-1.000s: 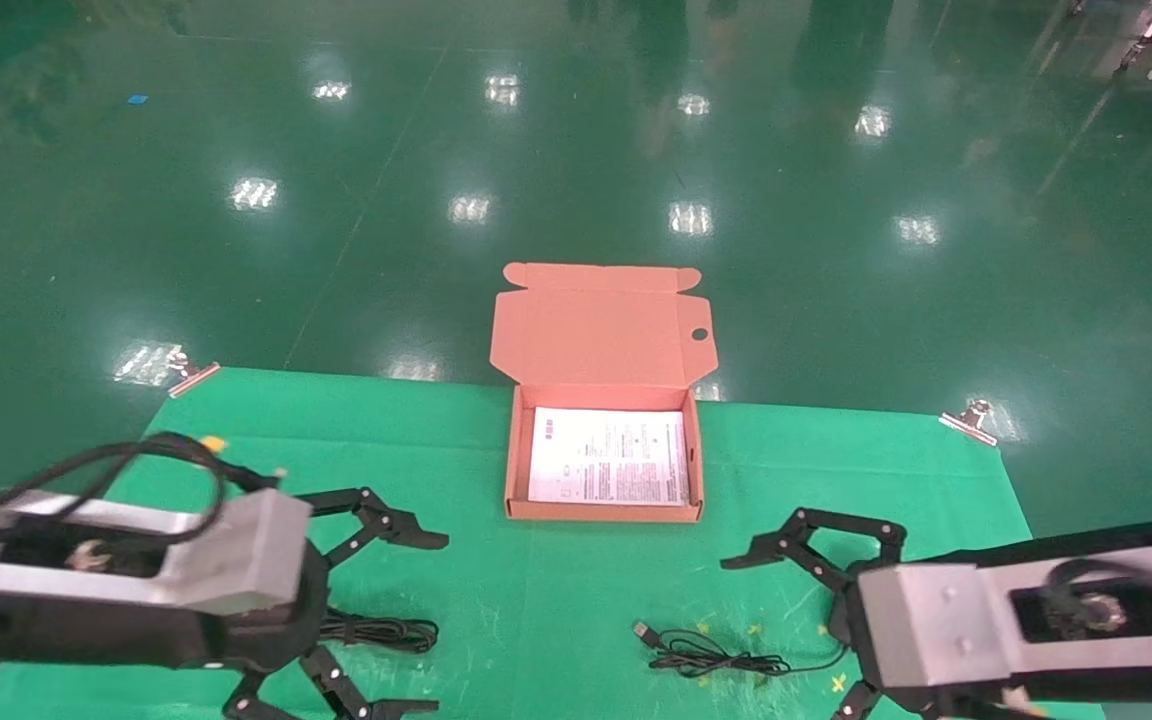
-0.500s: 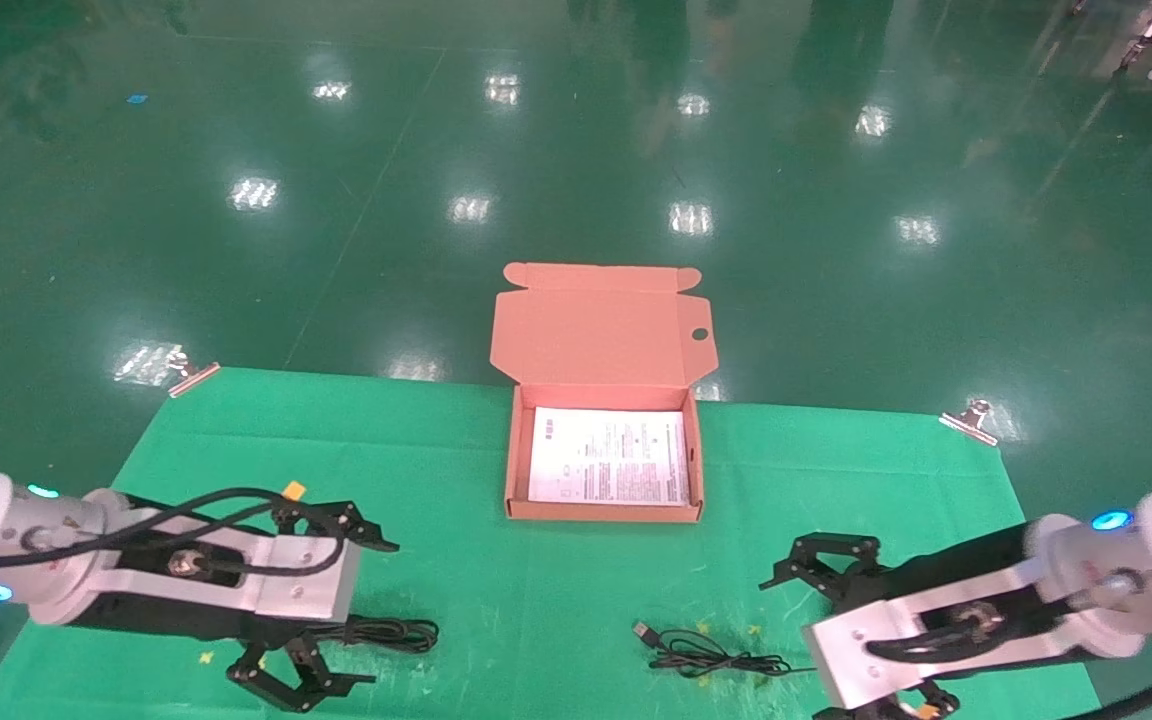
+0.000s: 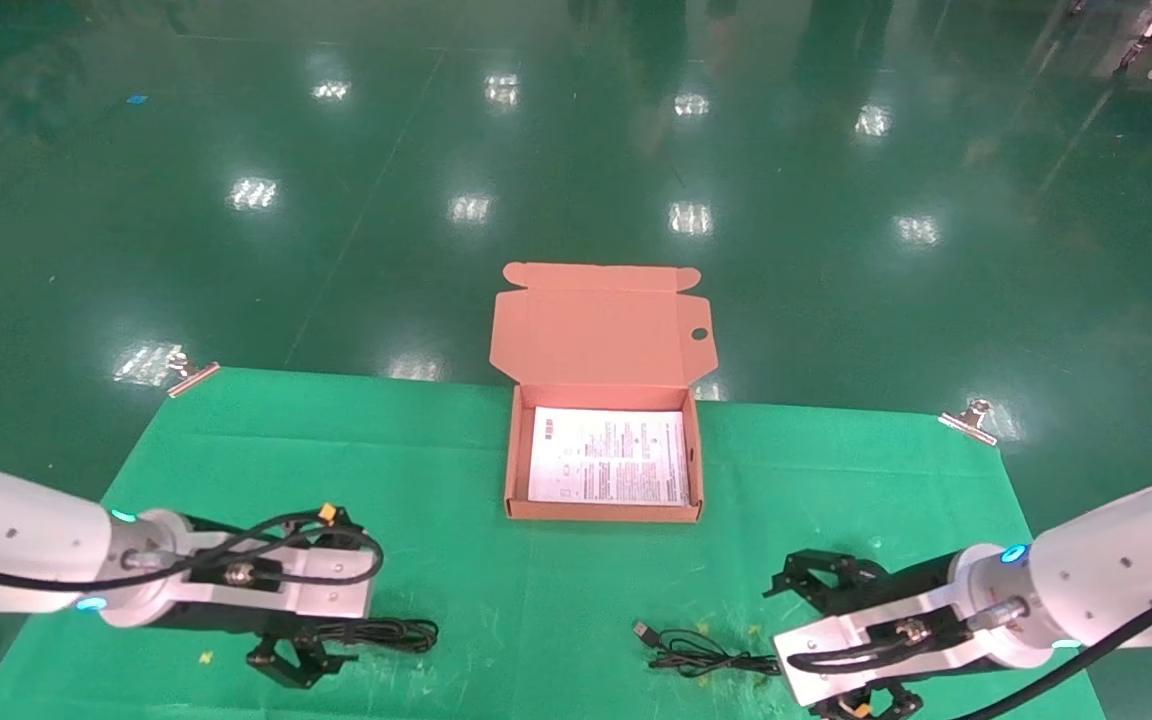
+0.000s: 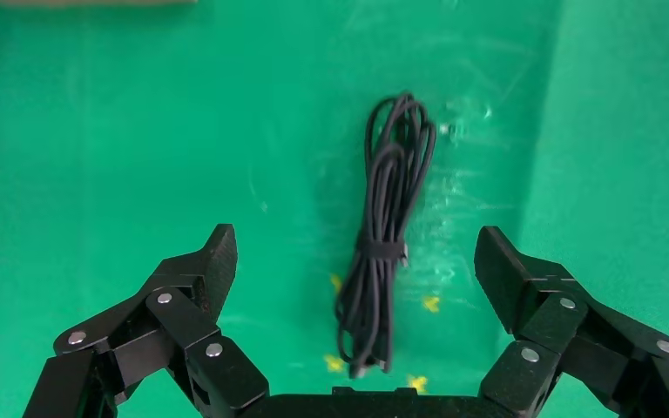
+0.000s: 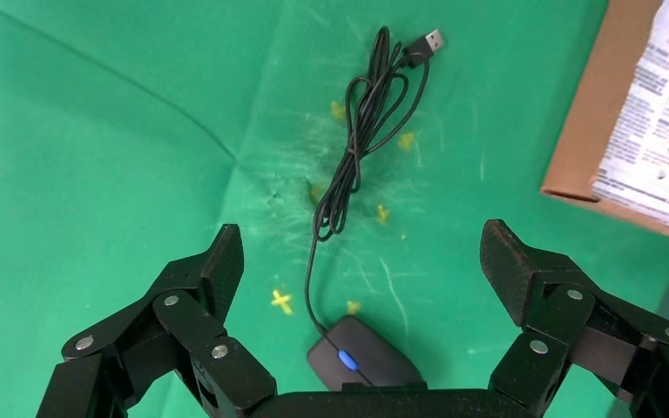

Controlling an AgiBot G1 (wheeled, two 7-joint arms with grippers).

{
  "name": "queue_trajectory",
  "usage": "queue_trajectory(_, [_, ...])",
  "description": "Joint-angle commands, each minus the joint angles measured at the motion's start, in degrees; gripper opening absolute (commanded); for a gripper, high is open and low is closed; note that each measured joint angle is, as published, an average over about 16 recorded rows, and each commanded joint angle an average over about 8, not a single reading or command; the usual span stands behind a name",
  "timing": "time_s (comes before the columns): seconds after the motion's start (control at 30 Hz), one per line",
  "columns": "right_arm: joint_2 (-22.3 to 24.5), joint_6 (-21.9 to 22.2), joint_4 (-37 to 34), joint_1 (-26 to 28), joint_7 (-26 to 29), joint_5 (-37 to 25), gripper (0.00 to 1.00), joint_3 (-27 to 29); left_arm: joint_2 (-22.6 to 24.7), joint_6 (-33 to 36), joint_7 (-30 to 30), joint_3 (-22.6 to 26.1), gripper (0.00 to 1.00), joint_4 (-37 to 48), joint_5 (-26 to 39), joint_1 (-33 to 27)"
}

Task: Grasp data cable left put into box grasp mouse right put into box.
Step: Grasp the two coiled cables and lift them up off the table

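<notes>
Both arms: dropping and pulling back toward me since a second ago; the big wrist blocks that were filling the head view's lower corners are now sitting low over the green mat [image 3: 456, 470], each above its own target.
Left gripper [image 4: 357, 261]: I am holding it above the data cable [image 4: 388, 235], fingers spread wide, one on each side of the bundle, nothing between them touching yet.
Data cable: lying on the mat as a slim bundle of long loops, at the left front, well apart from the box [image 3: 510, 460]; in the head view its far end [image 3: 398, 632] is poking out beside the left wrist.
Right gripper [image 5: 361, 261]: I am keeping it wide apart too, hanging over the mouse [image 5: 361, 357], which is sitting close under the palm between the two fingers.
Mouse: resting on the mat at the right front, blue light showing, its cord [image 5: 357, 131] trailing away in loose loops to the USB plug [image 5: 427, 42], near the box's front corner.
Box: standing open at mid-table, lid tilted back, only the white sheet [image 3: 608, 456] inside.
Meaning for the task: I am judging both arms as lined up for their pickups, neither item grasped yet.
Risk: I am expecting the trailing cord to drag or snag on the box wall.
</notes>
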Motion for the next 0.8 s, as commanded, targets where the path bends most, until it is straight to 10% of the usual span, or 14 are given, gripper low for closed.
queue_trajectory(0.03, [-0.45,1.50,-1.25,-1.00,-0.04,-0.43,1.00,-0.08,0.50,-0.99,-0.60,0.13,1.00,1.56,0.90,0.34])
queue_trajectory(0.8, [-6.42,10.37,-15.98,-4.12,-5.73,-0.58,1.00,-0.16,8.47,-5.26,5.11,1.11,1.00,23.22,1.17,-1.18])
